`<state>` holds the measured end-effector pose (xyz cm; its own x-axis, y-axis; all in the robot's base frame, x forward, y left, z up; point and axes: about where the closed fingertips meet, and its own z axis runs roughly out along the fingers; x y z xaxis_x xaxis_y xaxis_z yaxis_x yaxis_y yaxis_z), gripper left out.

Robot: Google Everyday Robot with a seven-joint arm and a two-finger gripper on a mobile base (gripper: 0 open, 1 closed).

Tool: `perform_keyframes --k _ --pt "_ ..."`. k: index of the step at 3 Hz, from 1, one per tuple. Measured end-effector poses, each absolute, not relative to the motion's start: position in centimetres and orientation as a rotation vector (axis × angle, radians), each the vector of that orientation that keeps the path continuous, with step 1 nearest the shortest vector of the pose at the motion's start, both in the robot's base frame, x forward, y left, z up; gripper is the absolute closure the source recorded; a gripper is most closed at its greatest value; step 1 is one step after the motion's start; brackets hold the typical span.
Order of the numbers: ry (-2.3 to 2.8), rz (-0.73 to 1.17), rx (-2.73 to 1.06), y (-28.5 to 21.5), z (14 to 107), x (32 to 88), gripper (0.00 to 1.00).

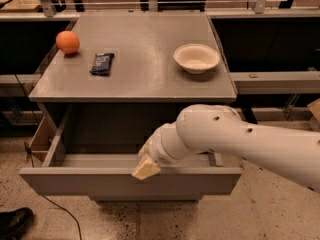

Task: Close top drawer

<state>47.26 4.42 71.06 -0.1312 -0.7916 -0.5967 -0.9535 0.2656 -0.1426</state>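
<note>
Sticking out toward the camera, top drawer (pixel 100 182) runs left-right; your gripper (pixel 146 169) at its front edge, grip unclear.

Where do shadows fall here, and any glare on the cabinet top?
Camera view: the top drawer is shadowed at the back under the cabinet top, which shows a soft glare; the orange and bowl cast small soft shadows; the gripper at the drawer's front edge is brightly lit.
</note>
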Motion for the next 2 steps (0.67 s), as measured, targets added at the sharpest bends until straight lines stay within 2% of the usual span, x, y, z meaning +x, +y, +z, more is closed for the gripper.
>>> perform_keyframes --k 1,2 --pt "1.926 0.319 -1.539 3.5 73.5 49.3 0.10" --pt "1.935 0.294 -1.537 1.3 75.3 48.3 0.11"
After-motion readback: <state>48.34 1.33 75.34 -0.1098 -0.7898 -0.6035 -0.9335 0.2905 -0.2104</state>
